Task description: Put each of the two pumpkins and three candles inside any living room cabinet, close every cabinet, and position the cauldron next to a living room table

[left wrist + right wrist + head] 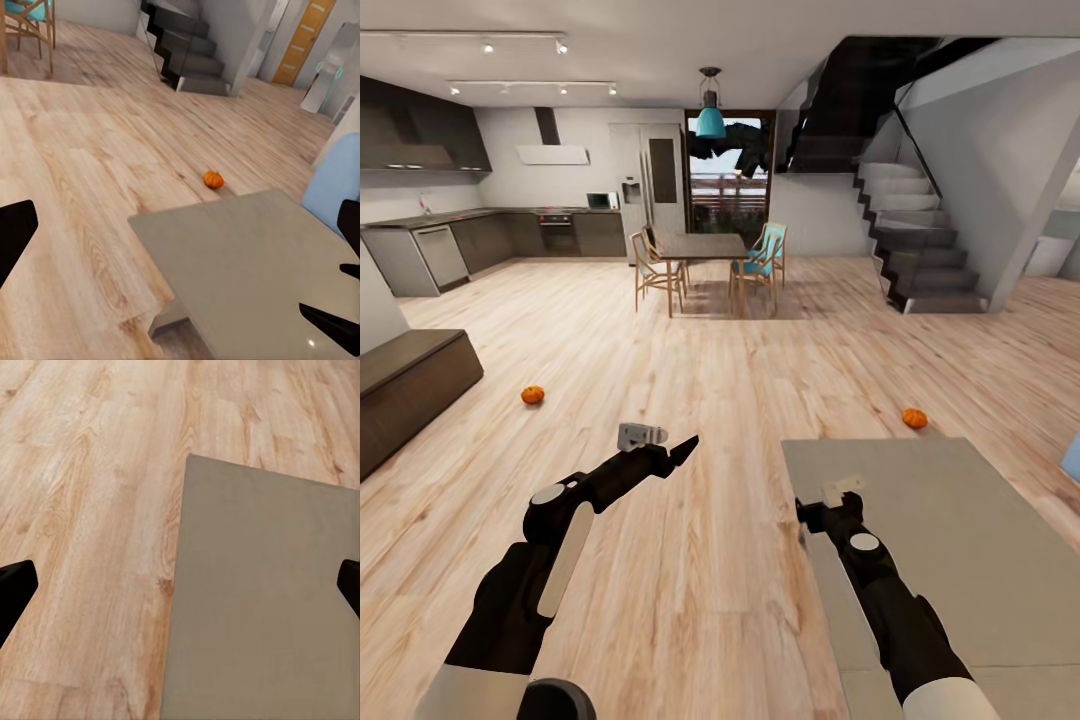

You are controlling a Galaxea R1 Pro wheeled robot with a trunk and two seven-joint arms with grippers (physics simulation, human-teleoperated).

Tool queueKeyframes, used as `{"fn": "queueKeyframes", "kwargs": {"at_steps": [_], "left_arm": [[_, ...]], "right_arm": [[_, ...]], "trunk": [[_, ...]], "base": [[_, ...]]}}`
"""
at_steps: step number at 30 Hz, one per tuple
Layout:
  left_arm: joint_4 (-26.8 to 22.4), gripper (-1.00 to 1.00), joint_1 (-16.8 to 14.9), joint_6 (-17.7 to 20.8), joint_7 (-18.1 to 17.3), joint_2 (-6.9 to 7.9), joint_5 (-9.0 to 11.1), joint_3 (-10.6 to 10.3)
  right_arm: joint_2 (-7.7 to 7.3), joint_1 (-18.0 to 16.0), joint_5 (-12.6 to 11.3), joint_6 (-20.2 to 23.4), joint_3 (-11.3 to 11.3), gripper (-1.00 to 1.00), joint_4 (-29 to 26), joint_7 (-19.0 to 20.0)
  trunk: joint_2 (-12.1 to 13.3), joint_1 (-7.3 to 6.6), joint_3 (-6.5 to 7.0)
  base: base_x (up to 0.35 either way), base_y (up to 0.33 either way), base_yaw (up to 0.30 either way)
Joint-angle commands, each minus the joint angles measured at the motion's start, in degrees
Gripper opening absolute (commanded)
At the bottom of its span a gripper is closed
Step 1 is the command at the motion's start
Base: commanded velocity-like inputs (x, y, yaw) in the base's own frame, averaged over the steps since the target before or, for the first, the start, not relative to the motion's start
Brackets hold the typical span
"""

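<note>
while both arms reach forward over the wooden floor [740, 420], two pumpkins lie on the boards well apart from each other. one pumpkin [533, 395] sits to the left, near the end of a long, low dark-brown cabinet [410, 385] that runs along the left edge of the head view. the other pumpkin [914, 418] rests just beyond the far edge of the grey table [980, 520] on the right; the left wrist view catches the same one [214, 179] on the floor, close to the tabletop's far corner [240, 262].

the left gripper [682, 452] hangs above bare floor, its dark fingers spread apart with nothing between them — in the left wrist view one fingertip [13, 232] shows at one edge and the other at the opposite edge, with floor and table between. the right gripper [844, 490] hovers over the near left part of the table; its fingertips [13, 592] sit at opposite edges of the right wrist view, wide apart and empty, with the table's edge [247, 607] and the floor below.

farther back stand a dining table [702, 246] with wooden chairs, two of them with teal seats — a teal pendant lamp [710, 120] hangs above. a kitchen run [480, 240] fills the left background and a dark staircase [910, 240] climbs on the right.
</note>
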Motion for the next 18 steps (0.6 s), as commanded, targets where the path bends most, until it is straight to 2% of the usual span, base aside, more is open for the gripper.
{"fn": "queueKeyframes", "kwargs": {"at_steps": [1,5,13,18], "left_arm": [[0.01,1.00,0.00,0.02,0.00,0.00,0.00,0.00],[0.04,1.00,0.00,-0.07,0.00,0.00,0.02,0.00],[0.03,1.00,0.00,-0.14,0.00,0.03,0.07,0.00],[0.00,1.00,0.00,0.00,0.00,0.00,0.08,0.08]], "right_arm": [[0.00,0.00,0.00,0.00,0.00,1.00,0.02,0.00],[0.02,0.00,0.00,0.00,0.00,1.00,0.09,0.00],[0.02,0.00,0.02,0.00,0.00,1.00,0.10,0.00],[0.02,0.00,0.07,-0.01,0.00,1.00,0.34,0.00]], "trunk": [[0.00,0.00,0.00],[0.00,0.00,0.00],[0.00,0.00,0.00],[0.00,0.00,0.00]], "base": [[0.196,-0.138,0.000],[0.219,-0.113,0.000],[0.063,-0.017,0.000],[0.221,-0.001,0.000]]}}
